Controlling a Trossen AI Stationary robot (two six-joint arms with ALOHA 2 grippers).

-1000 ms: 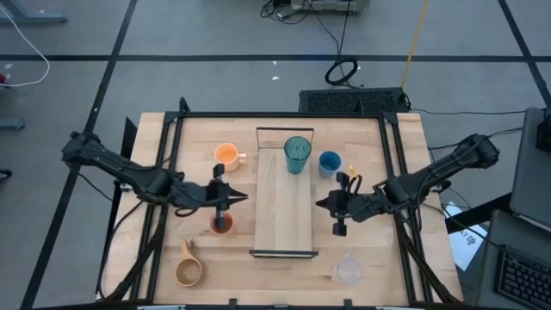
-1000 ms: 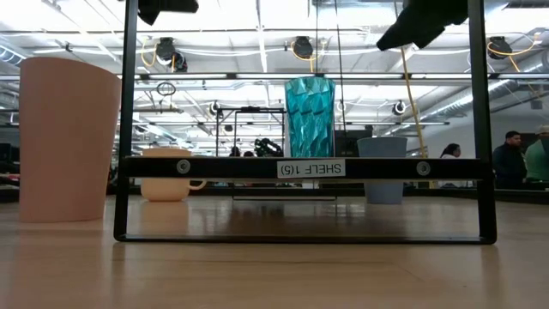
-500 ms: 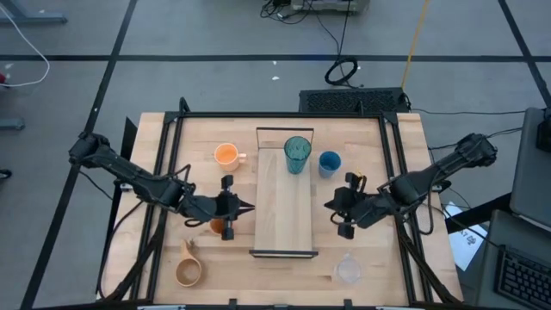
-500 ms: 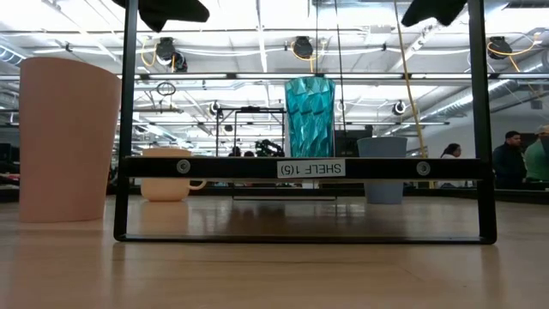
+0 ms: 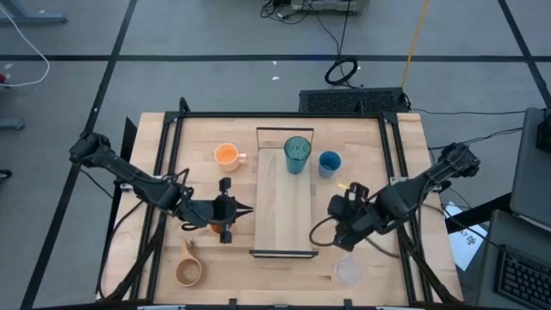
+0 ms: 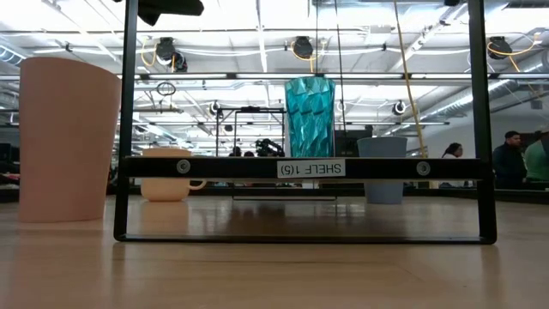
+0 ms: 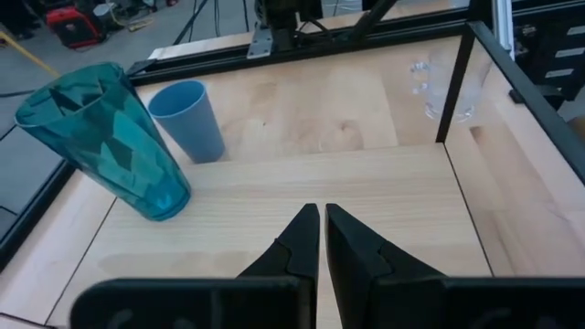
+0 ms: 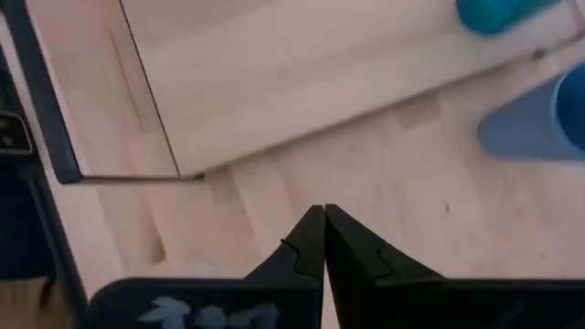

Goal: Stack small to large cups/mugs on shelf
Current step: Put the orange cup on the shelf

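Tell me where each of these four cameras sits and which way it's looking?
High: overhead, straight down on the table; both arms, left gripper, right gripper.
Low: tabletop height, level through the shelf into the room; an arm's tip above.
Left wrist: looks past its shut fingers over the shelf.
Right wrist: looks past its shut fingers at the tabletop.
Shared: the teal tumbler, in high, low and left wrist views.

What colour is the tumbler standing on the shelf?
Translucent teal with a faceted pattern; the tumbler shows best in the low view.
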